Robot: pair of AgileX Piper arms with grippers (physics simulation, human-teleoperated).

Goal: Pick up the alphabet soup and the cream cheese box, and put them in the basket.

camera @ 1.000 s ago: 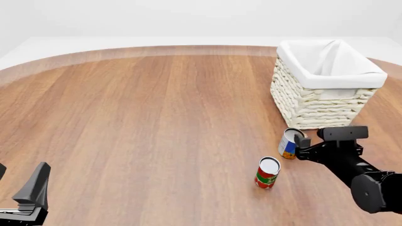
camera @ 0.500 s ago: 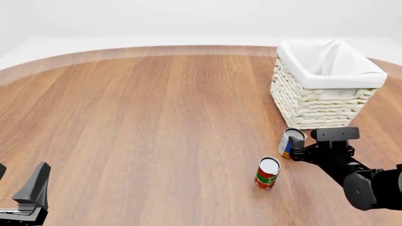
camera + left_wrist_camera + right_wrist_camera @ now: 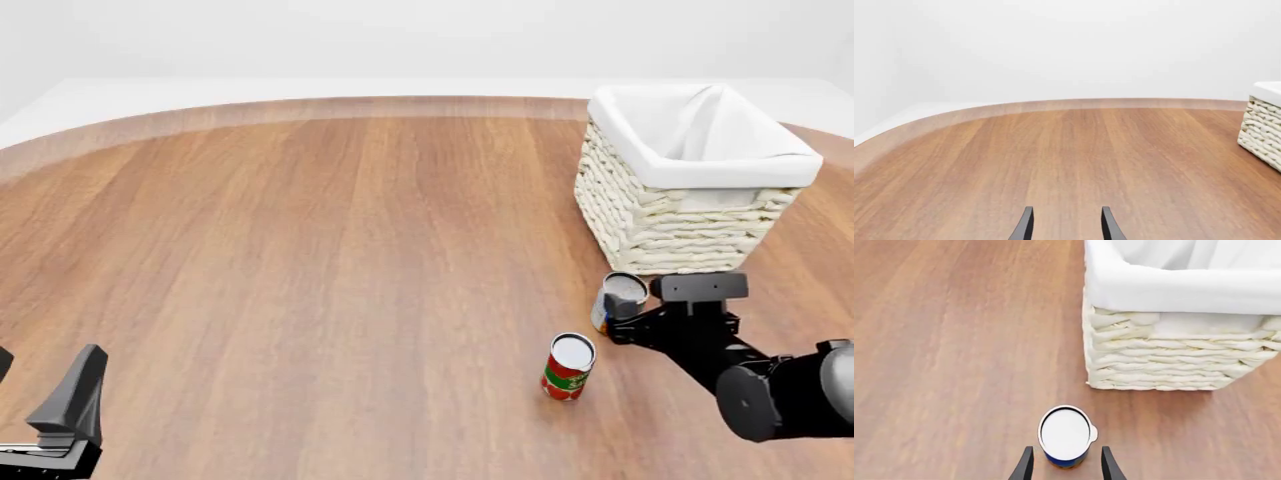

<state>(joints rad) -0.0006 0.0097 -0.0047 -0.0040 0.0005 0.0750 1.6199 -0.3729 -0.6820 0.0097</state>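
Just near of the basket [image 3: 694, 180], on the right side of the table [image 3: 334, 250], I'm bringing the right gripper [image 3: 617, 322] onto the alphabet soup [image 3: 618, 300], which is standing upright beside the basket's near-left corner. In the right wrist view the fingers [image 3: 1025, 466] are sitting apart w/ the can's lower body between them, not clamped yet. I'm thinking the good way is to centre the can, go a bit deeper so the pads grip the wall, not the rim, then close slowly w/o tipping it. The red and green can [image 3: 569, 367] is standing near-left, apart. The left gripper [image 3: 1065, 226] is idling open at near left. Cream cheese box: can't spot it.
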